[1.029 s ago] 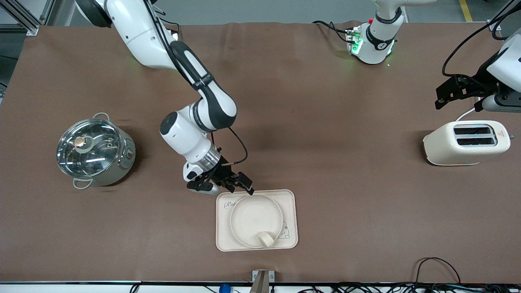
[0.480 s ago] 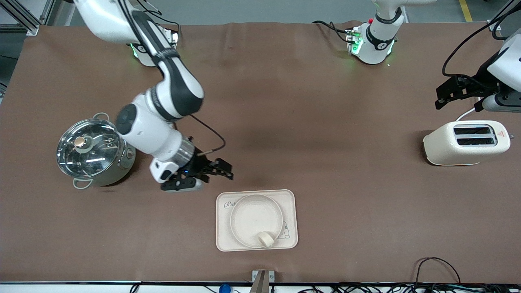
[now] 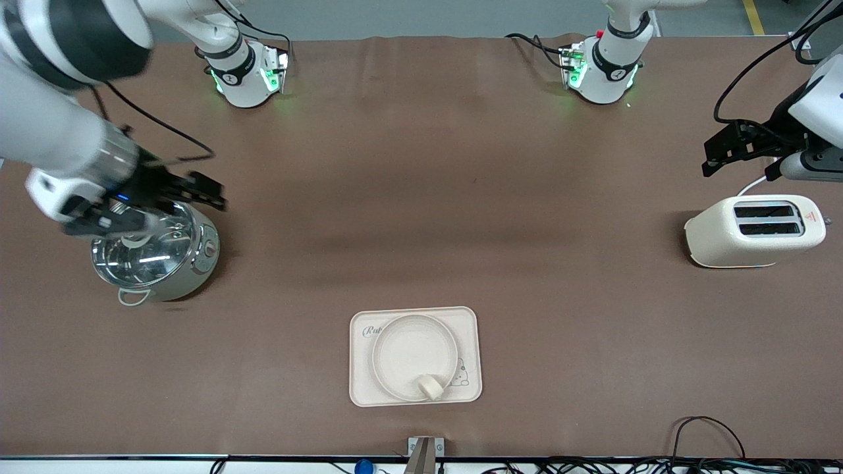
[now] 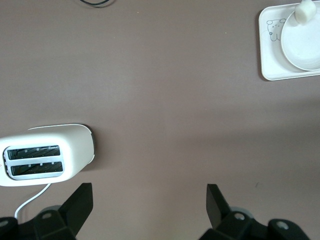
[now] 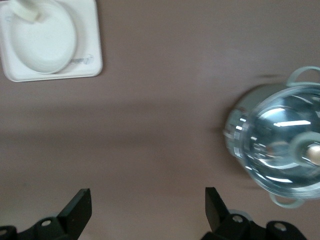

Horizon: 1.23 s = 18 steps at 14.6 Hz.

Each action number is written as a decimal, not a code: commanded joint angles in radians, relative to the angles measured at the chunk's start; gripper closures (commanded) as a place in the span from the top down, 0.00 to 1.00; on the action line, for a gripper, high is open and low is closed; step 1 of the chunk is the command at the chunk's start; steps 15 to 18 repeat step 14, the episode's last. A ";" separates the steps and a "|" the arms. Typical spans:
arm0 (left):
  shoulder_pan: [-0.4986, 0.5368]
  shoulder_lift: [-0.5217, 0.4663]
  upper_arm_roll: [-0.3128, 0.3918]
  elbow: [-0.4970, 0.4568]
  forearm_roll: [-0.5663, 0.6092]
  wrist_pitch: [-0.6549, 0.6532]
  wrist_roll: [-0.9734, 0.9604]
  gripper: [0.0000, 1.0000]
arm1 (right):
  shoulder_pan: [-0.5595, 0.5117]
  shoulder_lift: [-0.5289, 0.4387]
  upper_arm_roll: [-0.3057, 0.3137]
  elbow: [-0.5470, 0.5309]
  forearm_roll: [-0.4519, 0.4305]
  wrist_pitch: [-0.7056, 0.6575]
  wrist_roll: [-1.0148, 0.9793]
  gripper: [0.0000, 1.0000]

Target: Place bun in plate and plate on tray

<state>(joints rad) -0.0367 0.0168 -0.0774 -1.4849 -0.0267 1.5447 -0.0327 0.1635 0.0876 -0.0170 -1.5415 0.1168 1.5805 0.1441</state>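
The cream bun (image 3: 431, 386) lies in the round plate (image 3: 408, 349), against the part of its rim nearest the front camera. The plate sits on the Rabbit tray (image 3: 469, 322) near the table's front edge. My right gripper (image 3: 209, 192) is open and empty, up over the steel pot, well apart from the tray. My left gripper (image 3: 710, 157) is open and empty over the table beside the toaster; that arm waits. The right wrist view shows its gripper (image 5: 148, 202), the tray (image 5: 92, 50), the plate (image 5: 42, 45) and the bun (image 5: 25, 10). The left wrist view shows its gripper (image 4: 149, 200), the tray (image 4: 267, 70), the plate (image 4: 300, 45) and the bun (image 4: 306, 11).
A steel pot with a glass lid (image 3: 155, 247) stands toward the right arm's end; it also shows in the right wrist view (image 5: 277, 150). A cream toaster (image 3: 754, 230) stands toward the left arm's end and shows in the left wrist view (image 4: 45, 155). Cables run along the front edge.
My right gripper has left the plate's rim, risen and swung toward the right arm's end, and is now over the pot. The plate, bun, tray and left arm have not moved.
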 commanded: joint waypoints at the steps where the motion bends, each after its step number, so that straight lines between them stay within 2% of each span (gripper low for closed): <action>1: -0.003 0.008 0.008 0.018 -0.019 0.000 0.014 1.00 | -0.077 -0.086 -0.023 -0.048 -0.051 -0.052 -0.127 1.00; 3: -0.003 0.008 0.008 0.018 -0.018 0.000 0.014 1.00 | -0.071 -0.100 -0.093 -0.046 -0.078 -0.062 -0.190 1.00; 5: -0.002 0.008 0.010 0.020 -0.012 0.000 0.014 1.00 | -0.081 -0.098 -0.106 -0.043 -0.134 -0.057 -0.225 1.00; 8: 0.014 0.038 0.011 0.074 -0.009 0.000 0.005 1.00 | -0.111 -0.095 -0.098 -0.032 -0.132 -0.063 -0.224 1.00; 18: 0.012 0.038 0.011 0.078 -0.007 -0.002 0.000 1.00 | -0.119 -0.091 -0.098 -0.040 -0.126 -0.057 -0.218 1.00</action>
